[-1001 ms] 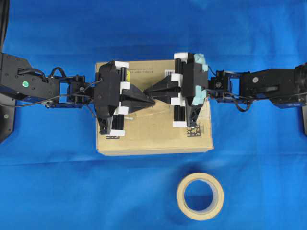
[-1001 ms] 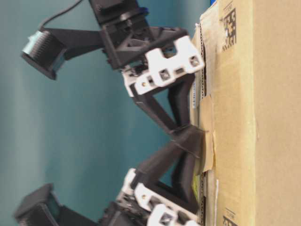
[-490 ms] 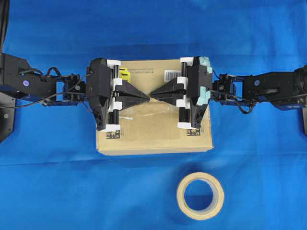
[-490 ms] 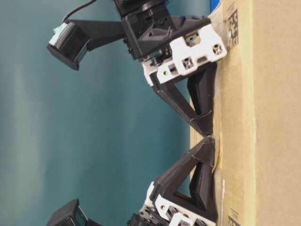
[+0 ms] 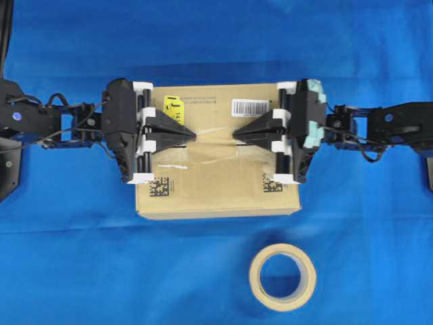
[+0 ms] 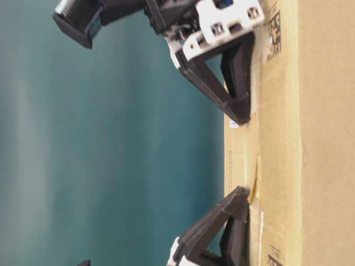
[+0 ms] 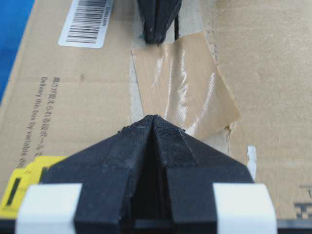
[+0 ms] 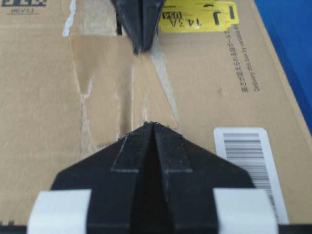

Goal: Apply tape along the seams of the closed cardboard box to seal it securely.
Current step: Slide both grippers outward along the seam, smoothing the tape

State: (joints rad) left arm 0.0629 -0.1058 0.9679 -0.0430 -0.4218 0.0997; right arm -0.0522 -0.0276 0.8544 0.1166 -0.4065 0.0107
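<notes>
Facing each other across the top of the cardboard box (image 5: 216, 186), the two pincers sit with their points aimed at one another and a stretch of lid between them. The left pincer (image 5: 192, 135) is closed, its black fingers (image 7: 146, 139) pressed together into a single wedge, nothing between them. The right pincer (image 5: 236, 134) is likewise closed on nothing, its tip resting low over the lid, though from the table-level view I cannot tell for sure whether either tip touches the cardboard.

Between the two tips lies the tape (image 7: 183, 85), a short glossy tan piece stuck flat across the middle of the lid, slightly skewed, with one corner lifting a little at the edge. It covers part of the seams (image 7: 176, 24), the dark slit that runs along the box top and shows beyond the far pincer in the left wrist view. Pale ragged remnants of old tape (image 8: 78, 105) border that line.

On the lid I can also see a yellow sticker (image 5: 174, 107) near the left pincer, a white barcode label (image 5: 252, 106) near the right one, and two black square codes (image 5: 160, 186) toward the front edge. A beige tape roll (image 5: 282, 276) lies flat on the blue worktop (image 5: 81, 271), in front of the box and apart from it.
</notes>
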